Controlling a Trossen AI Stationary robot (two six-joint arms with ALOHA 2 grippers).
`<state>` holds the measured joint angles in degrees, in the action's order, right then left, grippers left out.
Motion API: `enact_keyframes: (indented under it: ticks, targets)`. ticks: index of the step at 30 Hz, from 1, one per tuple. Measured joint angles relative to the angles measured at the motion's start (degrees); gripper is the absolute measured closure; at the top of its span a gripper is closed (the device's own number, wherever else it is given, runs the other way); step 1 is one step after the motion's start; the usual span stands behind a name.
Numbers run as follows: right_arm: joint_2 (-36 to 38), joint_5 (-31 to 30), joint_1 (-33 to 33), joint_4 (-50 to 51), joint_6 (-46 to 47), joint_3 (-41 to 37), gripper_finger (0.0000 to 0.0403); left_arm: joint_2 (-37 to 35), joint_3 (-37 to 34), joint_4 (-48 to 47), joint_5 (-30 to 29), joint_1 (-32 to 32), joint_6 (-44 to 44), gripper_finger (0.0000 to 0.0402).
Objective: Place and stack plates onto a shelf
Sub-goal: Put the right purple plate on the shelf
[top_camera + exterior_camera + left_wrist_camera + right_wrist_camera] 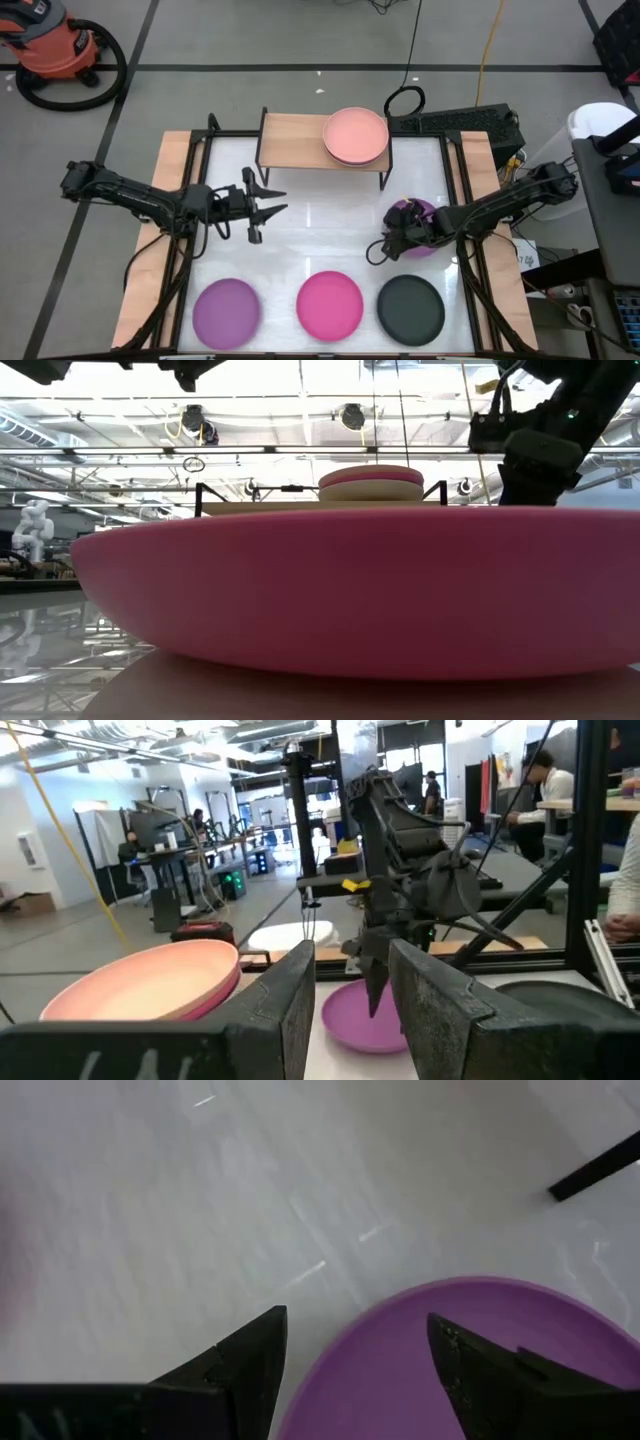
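Observation:
The wooden shelf (295, 140) stands at the table's far middle. On its right half a salmon pink plate (356, 136) lies on a beige plate (370, 491). A purple plate (226, 310), a magenta plate (331, 304) and a black plate (411, 308) lie in a row along the near edge. A second purple plate (422, 212) lies flat at the right. My right gripper (355, 1365) is open at that plate's left rim, one finger outside it and one over its inside. My left gripper (272, 206) is open and empty above the table's left middle. My right gripper points down at the second purple plate's left rim (330, 1350), which lies below its open fingers. The plate lies flat on the table. I cannot tell whether a finger touches it.
The shelf's left half (285, 135) is bare. The table's wooden edges (150, 250) run along both sides. An orange vacuum (55, 45) stands on the floor at the far left. People (535, 790) are in the room beyond the table.

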<state>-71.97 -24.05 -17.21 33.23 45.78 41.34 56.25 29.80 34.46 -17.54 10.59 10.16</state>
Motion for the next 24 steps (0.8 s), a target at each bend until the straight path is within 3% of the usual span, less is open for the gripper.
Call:
enact_keyframes:
  ticks: [12,24]
  targets:
    - [-7.14,-1.21,0.17,-3.34,-3.62,0.02,0.0179,0.0,0.0,-1.03,0.02,0.2,-3.4,0.0266]
    - [-7.91,-1.18,0.74,-2.95,0.24,0.02,0.0179,0.0,0.0,-2.96,0.0,0.64,-6.41,0.0266]
